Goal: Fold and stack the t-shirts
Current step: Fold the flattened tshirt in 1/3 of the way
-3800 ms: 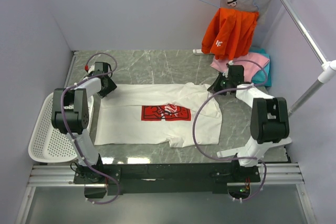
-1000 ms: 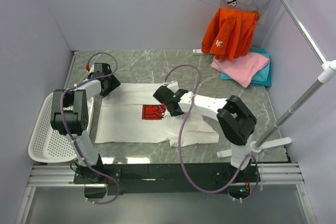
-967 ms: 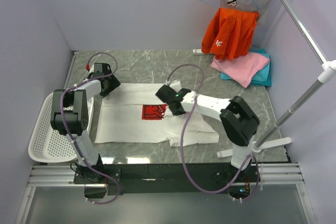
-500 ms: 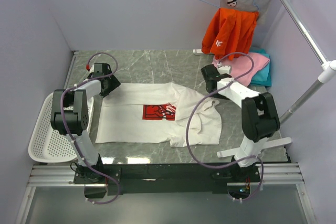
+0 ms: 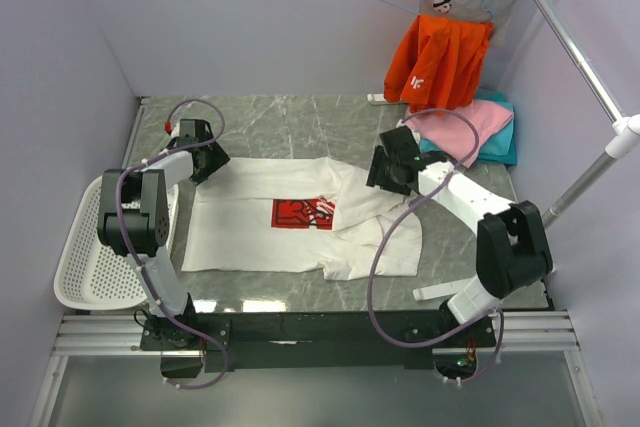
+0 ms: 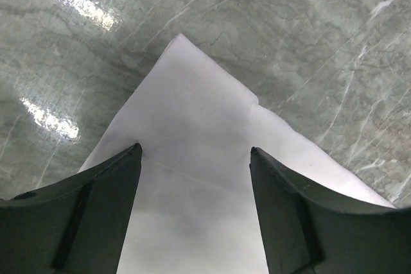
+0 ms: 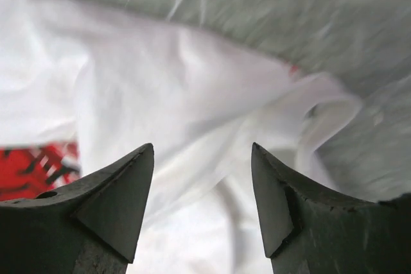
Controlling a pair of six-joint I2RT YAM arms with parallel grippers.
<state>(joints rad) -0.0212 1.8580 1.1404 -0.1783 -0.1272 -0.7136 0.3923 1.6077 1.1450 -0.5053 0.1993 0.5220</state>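
Observation:
A white t-shirt [image 5: 250, 232] with a red square print [image 5: 303, 213] lies flat on the marble table, its right side rumpled and partly turned over toward the print. My left gripper [image 5: 206, 161] hovers open over the shirt's far left corner [image 6: 192, 107], nothing between its fingers [image 6: 96, 210]. My right gripper [image 5: 384, 173] is open just above the crumpled right sleeve area [image 7: 192, 75], with the print's edge [image 7: 32, 165] to its left. The pink t-shirt [image 5: 468, 127] lies on the teal one [image 5: 506, 143] at the back right.
An orange garment [image 5: 438, 62] hangs on a hanger at the back right. A white mesh basket [image 5: 90, 262] sits off the table's left edge. A slanted metal pole [image 5: 585, 77] with a white foot [image 5: 440, 293] stands on the right.
My right gripper was shut over the print with the shirt's right side, then opened, let the cloth drop and swung back to the right. The left arm has barely moved.

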